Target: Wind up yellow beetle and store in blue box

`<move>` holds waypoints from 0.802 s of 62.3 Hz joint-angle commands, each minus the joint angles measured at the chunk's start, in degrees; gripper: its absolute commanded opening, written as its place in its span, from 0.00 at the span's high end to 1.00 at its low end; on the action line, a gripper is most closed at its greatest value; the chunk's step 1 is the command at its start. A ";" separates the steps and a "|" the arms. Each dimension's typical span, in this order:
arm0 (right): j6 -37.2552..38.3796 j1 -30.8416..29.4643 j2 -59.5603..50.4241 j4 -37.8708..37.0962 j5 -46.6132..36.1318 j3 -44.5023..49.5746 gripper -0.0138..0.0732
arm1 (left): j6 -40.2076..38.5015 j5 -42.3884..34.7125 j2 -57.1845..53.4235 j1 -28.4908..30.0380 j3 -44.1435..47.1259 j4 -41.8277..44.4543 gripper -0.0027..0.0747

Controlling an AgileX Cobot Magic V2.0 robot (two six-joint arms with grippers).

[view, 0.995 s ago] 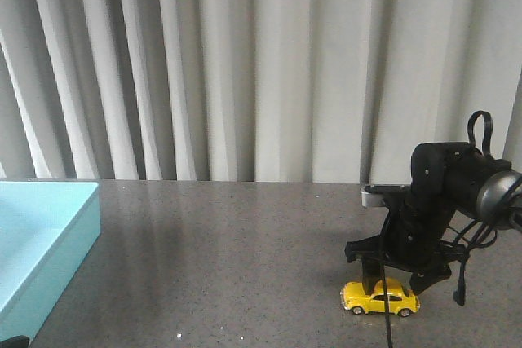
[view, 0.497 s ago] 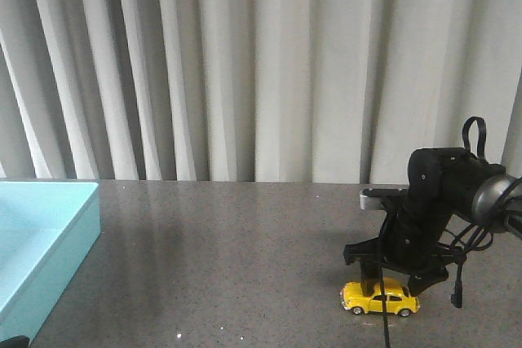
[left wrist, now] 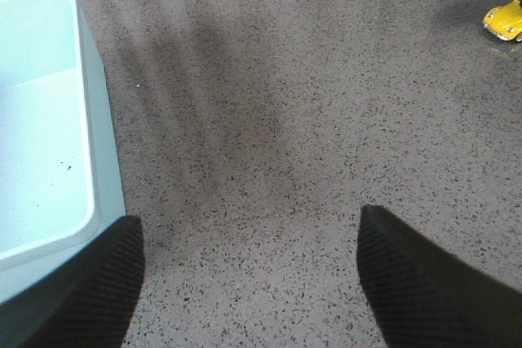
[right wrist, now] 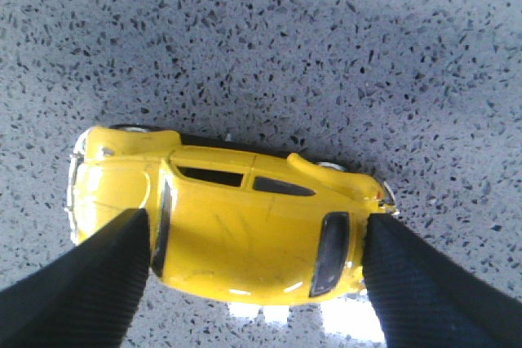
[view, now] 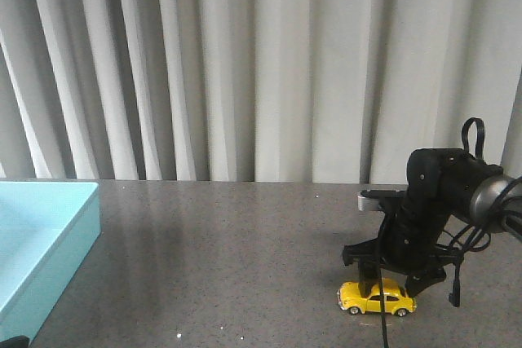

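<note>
The yellow beetle [view: 378, 297] sits on the gray table [view: 245, 250] near the right front. The right gripper [right wrist: 259, 270] hangs over it, fingers spread wide at both ends of the car. Far left, the blue box [view: 41, 234] rests; the left gripper [left wrist: 245, 283] is open.

I see a dark grey speckled table [view: 236, 250] carrying two things: the blue box [view: 49, 238] sits at its left edge, and the yellow beetle [view: 378, 297] stands on its wheels well apart, near the right front, side-on to my front camera.
</note>
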 commanded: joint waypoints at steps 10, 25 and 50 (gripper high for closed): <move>-2.19 -0.09 -2.08 0.36 0.39 -1.11 0.24 | 0.00 -3.28 -0.07 -0.38 -1.21 -0.37 0.27; -3.49 -2.54 -1.61 2.66 1.51 -1.11 0.24 | 0.00 -2.71 -0.07 -0.38 -1.21 -0.37 0.27; -8.08 -10.77 -1.43 3.28 2.40 -1.11 0.24 | 0.00 -2.66 -0.07 -0.38 -1.21 -0.37 0.27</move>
